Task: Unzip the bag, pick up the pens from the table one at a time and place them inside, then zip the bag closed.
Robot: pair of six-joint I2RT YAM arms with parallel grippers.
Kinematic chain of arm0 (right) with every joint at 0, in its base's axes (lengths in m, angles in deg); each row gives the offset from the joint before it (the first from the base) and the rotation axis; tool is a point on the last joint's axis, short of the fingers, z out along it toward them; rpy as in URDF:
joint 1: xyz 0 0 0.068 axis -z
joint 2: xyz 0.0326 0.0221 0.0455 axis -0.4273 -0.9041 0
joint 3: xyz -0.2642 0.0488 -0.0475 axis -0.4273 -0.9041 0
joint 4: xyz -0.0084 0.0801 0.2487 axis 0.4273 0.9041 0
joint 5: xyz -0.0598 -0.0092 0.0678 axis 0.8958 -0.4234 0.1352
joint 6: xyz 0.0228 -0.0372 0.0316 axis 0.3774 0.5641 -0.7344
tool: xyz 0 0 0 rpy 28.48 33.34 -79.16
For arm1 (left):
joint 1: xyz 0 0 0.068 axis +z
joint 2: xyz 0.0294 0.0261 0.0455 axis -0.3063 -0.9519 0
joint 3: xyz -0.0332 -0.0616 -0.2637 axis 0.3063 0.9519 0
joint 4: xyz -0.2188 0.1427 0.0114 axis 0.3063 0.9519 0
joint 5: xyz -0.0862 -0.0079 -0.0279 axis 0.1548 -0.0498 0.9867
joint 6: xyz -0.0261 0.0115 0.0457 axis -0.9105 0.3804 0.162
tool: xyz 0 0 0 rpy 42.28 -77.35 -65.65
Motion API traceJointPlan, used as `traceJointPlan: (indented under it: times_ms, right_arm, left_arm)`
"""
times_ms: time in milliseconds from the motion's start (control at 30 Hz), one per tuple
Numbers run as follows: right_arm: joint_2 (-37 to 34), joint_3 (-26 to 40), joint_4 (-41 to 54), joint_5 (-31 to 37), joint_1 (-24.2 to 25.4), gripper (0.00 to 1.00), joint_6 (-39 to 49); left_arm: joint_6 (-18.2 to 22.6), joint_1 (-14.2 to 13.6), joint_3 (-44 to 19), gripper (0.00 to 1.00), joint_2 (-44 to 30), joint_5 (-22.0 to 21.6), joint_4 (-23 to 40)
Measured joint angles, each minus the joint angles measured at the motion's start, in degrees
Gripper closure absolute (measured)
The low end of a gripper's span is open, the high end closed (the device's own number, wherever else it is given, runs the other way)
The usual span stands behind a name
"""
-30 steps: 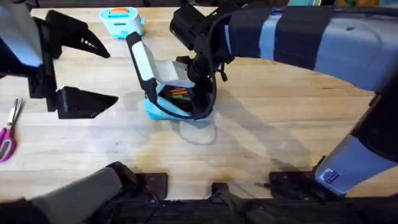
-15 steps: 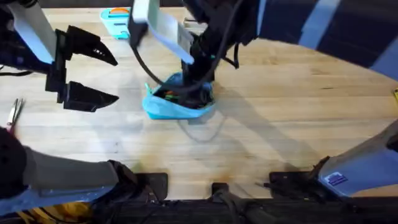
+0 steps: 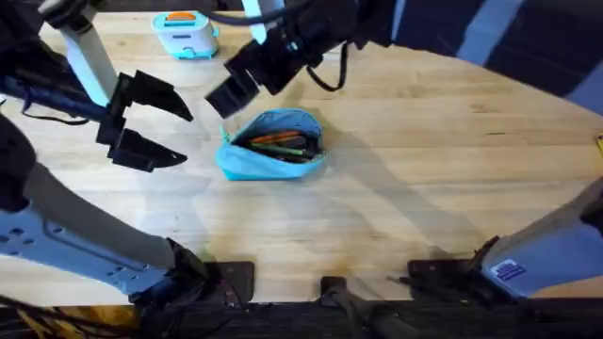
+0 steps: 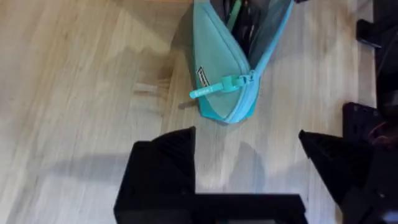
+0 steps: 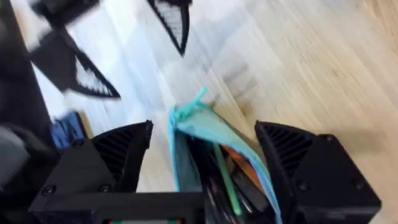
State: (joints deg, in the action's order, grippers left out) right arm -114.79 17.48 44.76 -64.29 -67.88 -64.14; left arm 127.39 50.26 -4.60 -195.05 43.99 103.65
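- While the bag (image 3: 273,146) lies unzipped at the middle of the table (image 3: 424,188), both arms hang above the wood with nothing in their grip.
- Pens (image 3: 278,141) show through the gaping mouth, orange and dark barrels lying lengthwise inside the pouch; a green one shows among them in the right wrist view. No loose pen is seen on the bare wood around it.
- Left gripper (image 3: 155,122), fingers spread wide and empty, points toward the bag's near end from just beside it; its wrist view puts the teal pull tab (image 4: 214,90) straight ahead of the fingers, a placement that suits a grab at the zipper.
- Right gripper (image 3: 250,75), also spread apart and empty, hovers above and behind the bag, clear of the fabric; its wrist view looks down into the open mouth between its two fingers.
- Judged from this layout, the loading looks finished and the zip-up is the step in hand: one arm would need to pin the soft pouch while the other draws the tab along the top.
- Soft fabric is likely to slide or bunch if pulled unbraced.
- Toy toaster (image 3: 186,33) stands well apart at the far edge, out of play.
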Motion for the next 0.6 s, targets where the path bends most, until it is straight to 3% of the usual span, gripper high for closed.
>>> traceJointPlan:
  times_ms: [33,133,600]
  right_arm:
    - [-1.9,0.0,-3.5,-0.5,-0.1,0.004,-5.5]
    - [-4.0,0.0,-4.7,-0.7,-0.5,0.004,-9.2]
    - [-11.2,0.0,-5.4,-1.3,-6.1,0.004,-12.8]
  left_arm:
    - [0.0,0.0,0.0,0.008,-2.2,0.0,-0.2]
    - [0.0,0.0,0.0,0.006,-4.3,0.0,-0.2]
    - [0.0,0.0,0.0,0.007,-7.7,0.0,-0.5]
